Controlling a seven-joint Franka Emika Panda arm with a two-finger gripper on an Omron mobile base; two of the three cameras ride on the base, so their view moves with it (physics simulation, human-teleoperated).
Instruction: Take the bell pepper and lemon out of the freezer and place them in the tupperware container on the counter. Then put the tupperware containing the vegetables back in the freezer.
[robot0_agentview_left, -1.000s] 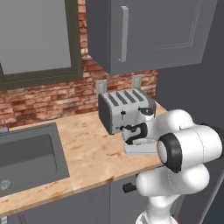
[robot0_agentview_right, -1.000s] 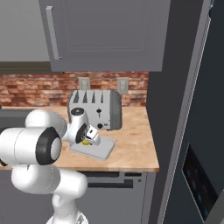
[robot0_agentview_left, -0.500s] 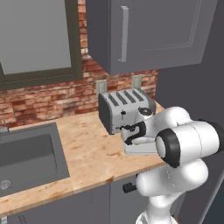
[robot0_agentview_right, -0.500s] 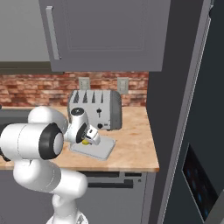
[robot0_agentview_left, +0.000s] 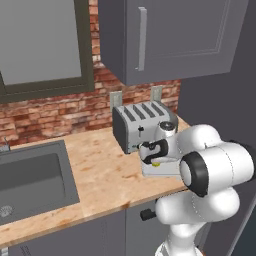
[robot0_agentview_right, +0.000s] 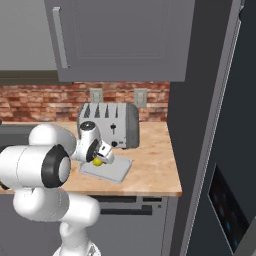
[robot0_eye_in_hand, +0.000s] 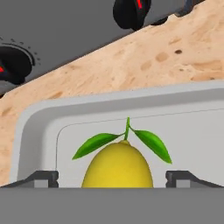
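1. The light orange-tan wood-grain counter (robot0_agentview_left: 100, 165) ran across the middle of the left base view, over grey cabinet fronts. A red brick wall (robot0_agentview_left: 55, 112) stood behind it and grey wall cabinets (robot0_agentview_left: 165, 35) hung above.
2. A dark grey sink basin (robot0_agentview_left: 30, 182) was sunk into the counter at the left edge of that view. A silver four-slot toaster (robot0_agentview_right: 112, 122) stood at the back, centre of the right base view.
3. The tall dark blue-grey freezer (robot0_agentview_right: 220, 150) filled the right side of the right base view.
4. The shallow light grey tupperware container (robot0_agentview_right: 117, 170) lay flat on the counter just in front of the toaster.
5. The small yellow lemon (robot0_eye_in_hand: 118, 164) sat inside the container at the bottom centre of the hand view. Its long axis ran up the frame, with the stem end and two green leaves pointing toward the toaster.
6. The gripper (robot0_eye_in_hand: 112, 179) hung over the lemon with its jaws spread wide. Both finger tips stood clear of the fruit on either side.
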